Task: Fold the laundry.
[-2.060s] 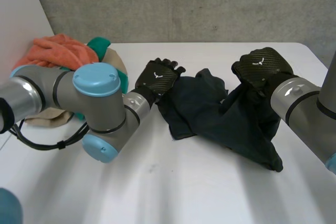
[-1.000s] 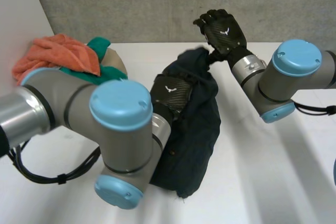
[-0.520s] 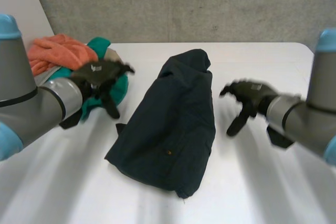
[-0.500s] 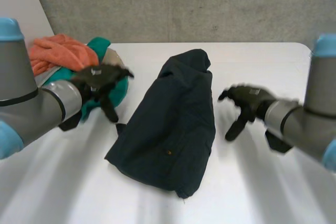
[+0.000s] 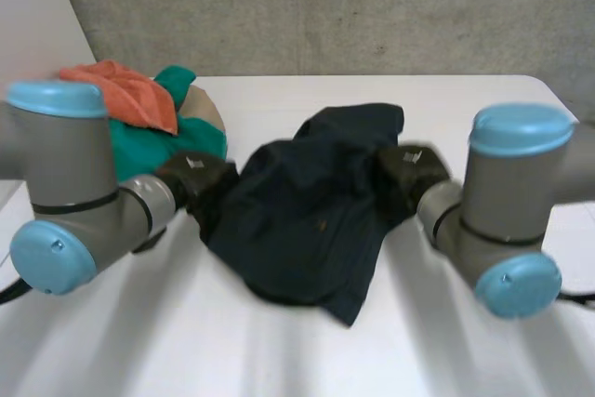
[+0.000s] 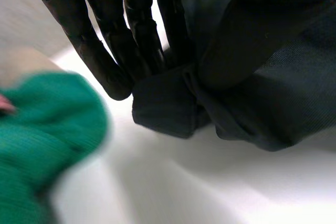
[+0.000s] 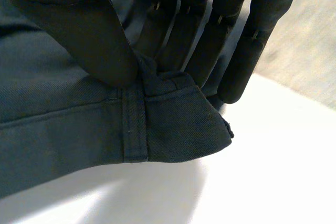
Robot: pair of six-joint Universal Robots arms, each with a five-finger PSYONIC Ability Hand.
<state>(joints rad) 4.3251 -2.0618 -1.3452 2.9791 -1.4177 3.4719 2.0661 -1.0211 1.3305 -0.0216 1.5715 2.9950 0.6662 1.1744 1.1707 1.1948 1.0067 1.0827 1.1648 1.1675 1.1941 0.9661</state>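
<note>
The dark navy garment (image 5: 311,216) lies bunched mid-table (image 5: 279,350). At its nine o'clock edge the left hand (image 5: 197,177) pinches a fold between thumb and fingers; at three o'clock the right hand (image 5: 412,169) pinches a hemmed corner. A green cloth (image 5: 153,137) and an orange cloth (image 5: 130,90) sit heaped at ten o'clock.

The left arm (image 5: 70,183) bends in from the table's (image 5: 279,360) left edge and the right arm (image 5: 507,202) from its right edge. The left hand (image 5: 197,178) and the right hand (image 5: 409,172) each pinch an edge of the dark garment (image 5: 307,220) between thumb and fingers.
</note>
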